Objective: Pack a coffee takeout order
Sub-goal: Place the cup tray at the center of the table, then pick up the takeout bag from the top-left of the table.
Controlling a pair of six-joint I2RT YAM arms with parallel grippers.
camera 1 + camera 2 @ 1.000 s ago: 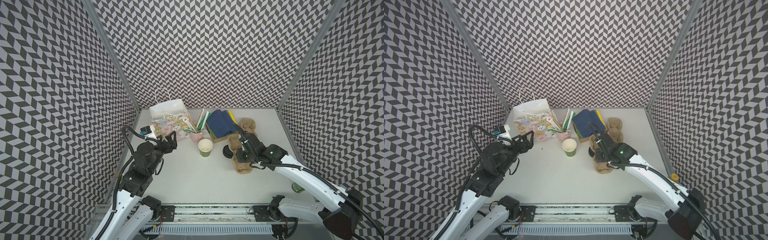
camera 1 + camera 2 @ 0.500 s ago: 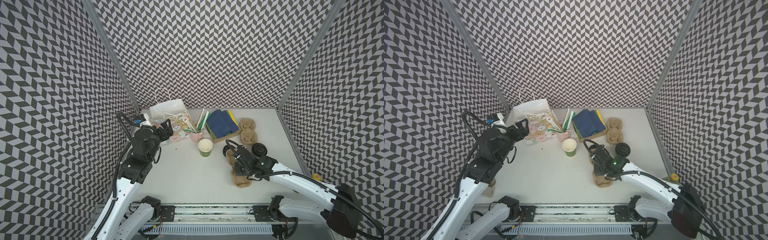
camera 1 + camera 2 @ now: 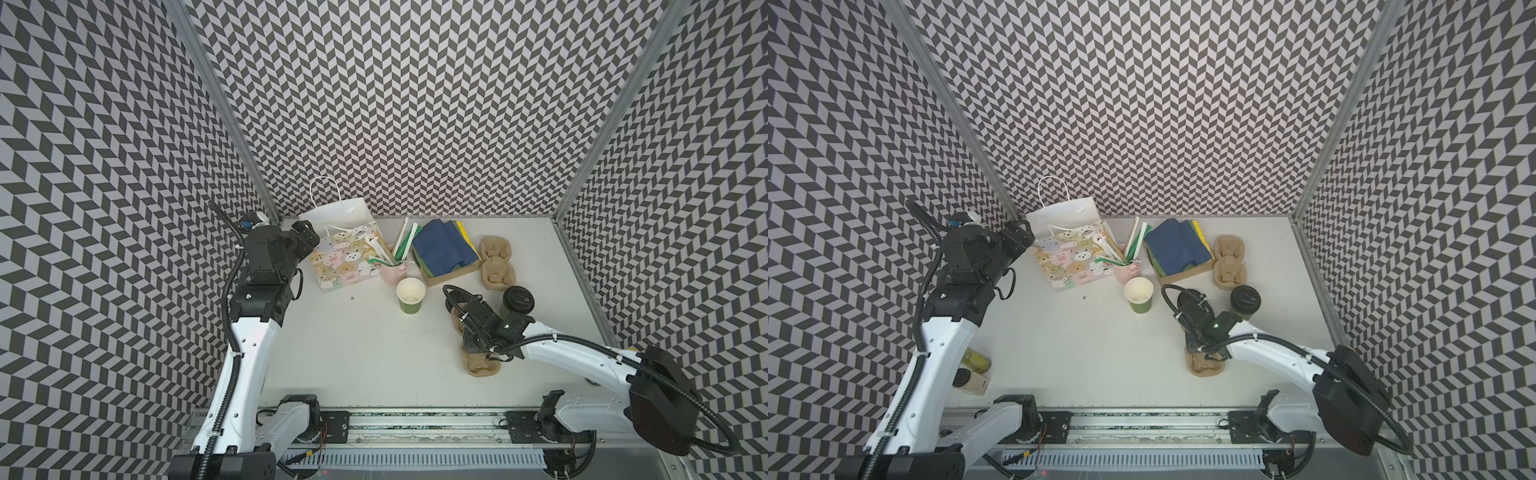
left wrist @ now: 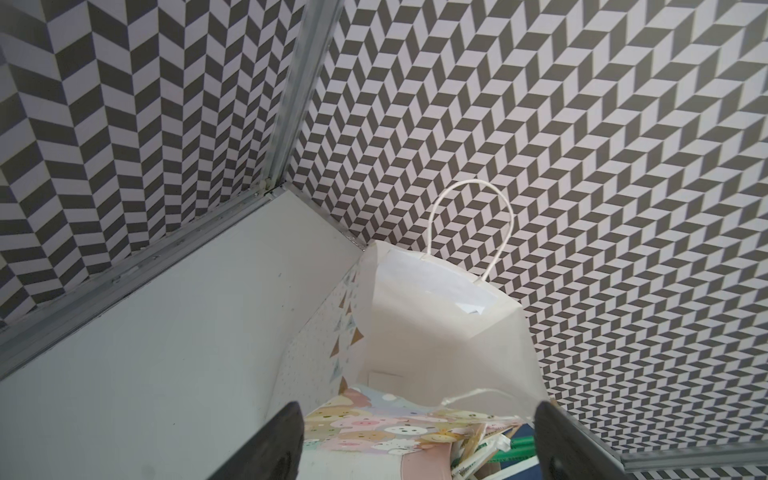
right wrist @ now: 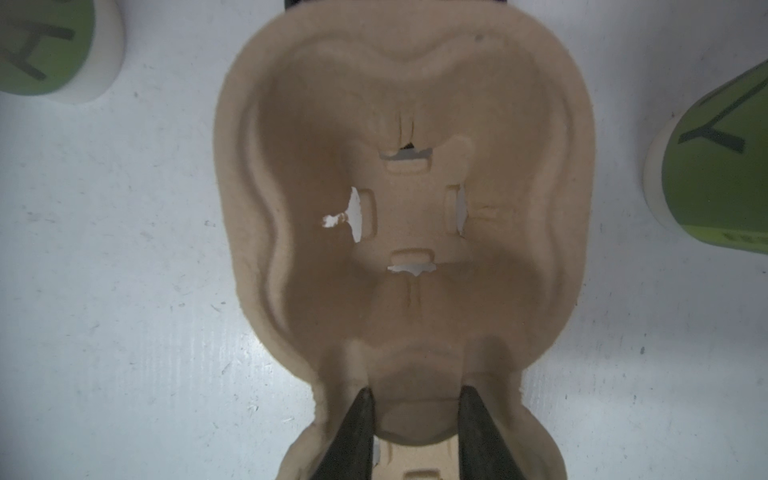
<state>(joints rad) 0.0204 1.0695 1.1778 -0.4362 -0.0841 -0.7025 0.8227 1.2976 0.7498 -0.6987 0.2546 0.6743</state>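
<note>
A tan cup carrier (image 3: 482, 368) (image 3: 1204, 365) lies flat at the front right of the table. My right gripper (image 5: 417, 390) is above it, jaws shut on the carrier's (image 5: 399, 208) narrow middle ridge. An open green cup (image 3: 410, 295) (image 3: 1138, 294), white inside, stands mid-table. Another green cup with a black lid (image 3: 517, 301) (image 3: 1245, 300) stands just behind the right wrist. Dark blue napkins (image 3: 444, 249) (image 3: 1177, 247) lie in a cardboard box at the back. My left gripper (image 4: 417, 409) (image 3: 305, 235) hangs open and empty at the mouth of a paper gift bag (image 4: 436, 324).
The cartoon-print gift bag (image 3: 345, 253) stands in the back left corner. Beside it is a pink mug of straws (image 3: 392, 272). More tan carriers (image 3: 496, 264) are stacked at the back right. Two bottles (image 3: 973, 365) lie by the left arm's base. Patterned walls close three sides.
My right arm has drawn the carrier from beside the lidded cup toward the table's front. My left arm has swung back and left to the gift bag.
</note>
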